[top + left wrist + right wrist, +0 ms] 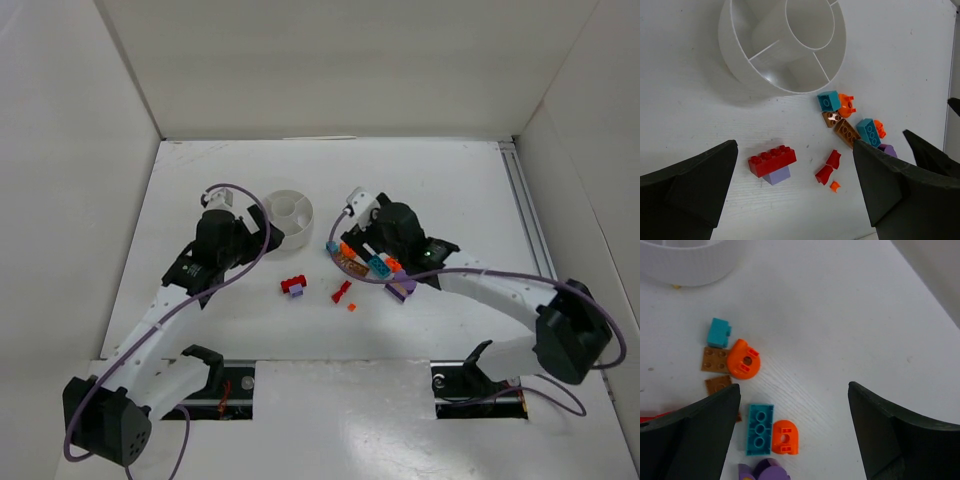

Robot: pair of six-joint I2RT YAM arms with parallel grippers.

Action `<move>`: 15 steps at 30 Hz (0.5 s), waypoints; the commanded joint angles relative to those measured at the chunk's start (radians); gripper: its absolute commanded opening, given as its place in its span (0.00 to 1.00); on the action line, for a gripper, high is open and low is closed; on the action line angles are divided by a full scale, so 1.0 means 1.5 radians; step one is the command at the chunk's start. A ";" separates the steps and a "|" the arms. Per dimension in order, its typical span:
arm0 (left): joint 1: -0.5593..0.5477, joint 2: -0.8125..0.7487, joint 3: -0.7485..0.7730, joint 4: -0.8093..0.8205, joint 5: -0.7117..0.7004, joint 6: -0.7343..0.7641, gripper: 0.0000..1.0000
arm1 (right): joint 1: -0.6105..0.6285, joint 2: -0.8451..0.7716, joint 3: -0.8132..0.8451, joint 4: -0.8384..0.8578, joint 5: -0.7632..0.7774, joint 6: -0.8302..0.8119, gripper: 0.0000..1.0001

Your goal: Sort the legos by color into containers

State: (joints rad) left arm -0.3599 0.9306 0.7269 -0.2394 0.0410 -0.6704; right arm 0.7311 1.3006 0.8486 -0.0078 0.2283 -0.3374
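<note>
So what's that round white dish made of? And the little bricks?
The dish looks like thin plastic, but not see-through: its dividers show only through the open top. The red brick and the teal brick are probably hard moulded plastic. They look smooth and slightly shiny, with crisp studs and solid bright colour.

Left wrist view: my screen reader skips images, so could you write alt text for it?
The open left gripper hovers over a white table with scattered legos: a red brick atop a purple brick, red fragments, and a teal-orange-tan cluster beside the divided white dish.
</note>
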 commanded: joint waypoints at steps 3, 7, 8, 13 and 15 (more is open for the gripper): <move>-0.009 -0.037 0.000 -0.015 -0.007 -0.017 0.99 | 0.040 0.127 0.112 0.021 -0.055 -0.026 0.86; -0.009 -0.071 0.000 -0.033 -0.041 -0.032 0.99 | 0.040 0.198 0.144 0.052 -0.097 -0.026 0.80; -0.009 -0.083 0.000 -0.039 -0.047 -0.032 0.99 | 0.040 0.221 0.151 0.059 -0.107 -0.026 0.78; -0.009 -0.104 0.006 -0.077 -0.090 -0.045 0.99 | 0.040 0.285 0.179 0.076 -0.140 0.003 0.74; -0.009 -0.104 0.006 -0.077 -0.098 -0.045 0.99 | 0.040 0.310 0.193 0.076 -0.146 0.015 0.71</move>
State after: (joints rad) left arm -0.3676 0.7876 0.7261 -0.3305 -0.0578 -0.7235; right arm 0.7918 1.7428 1.0771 0.0368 0.0593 -0.3523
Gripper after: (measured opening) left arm 0.990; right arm 0.720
